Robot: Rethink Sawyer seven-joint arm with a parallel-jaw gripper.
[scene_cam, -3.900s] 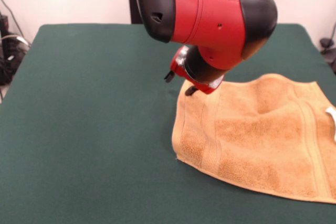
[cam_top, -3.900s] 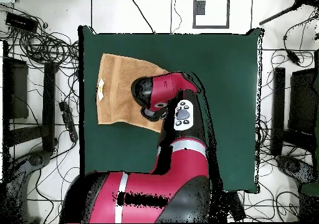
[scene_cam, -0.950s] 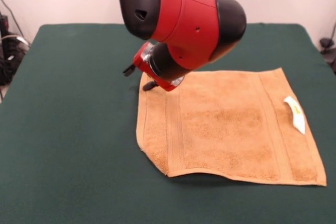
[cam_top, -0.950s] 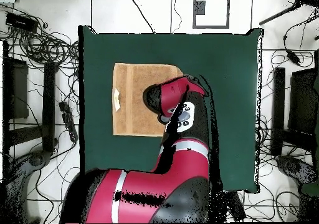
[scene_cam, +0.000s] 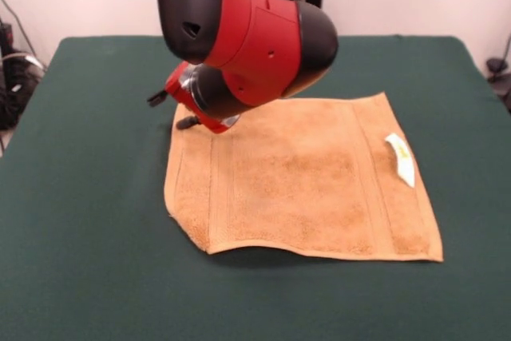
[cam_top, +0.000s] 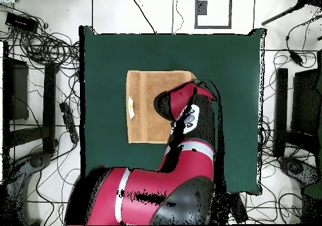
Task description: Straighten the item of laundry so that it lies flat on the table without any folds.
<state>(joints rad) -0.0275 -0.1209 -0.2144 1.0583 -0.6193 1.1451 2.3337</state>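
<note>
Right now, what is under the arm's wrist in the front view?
The towel's far left corner lies there on the green table, with the gripper at that corner. The wrist covers the corner's tip, so any grip on it is hidden.

**Towel pulled inward and spread out**

The towel (scene_cam: pixel 299 177) now lies nearer the middle of the desk (scene_cam: pixel 88 197), dragged away from the edge it lay near earlier, and its raised hump is gone. The white tag (scene_cam: pixel 401 157) now rests on top. The gripper (scene_cam: pixel 174 110) has shifted sideways with the towel's corner.
</note>
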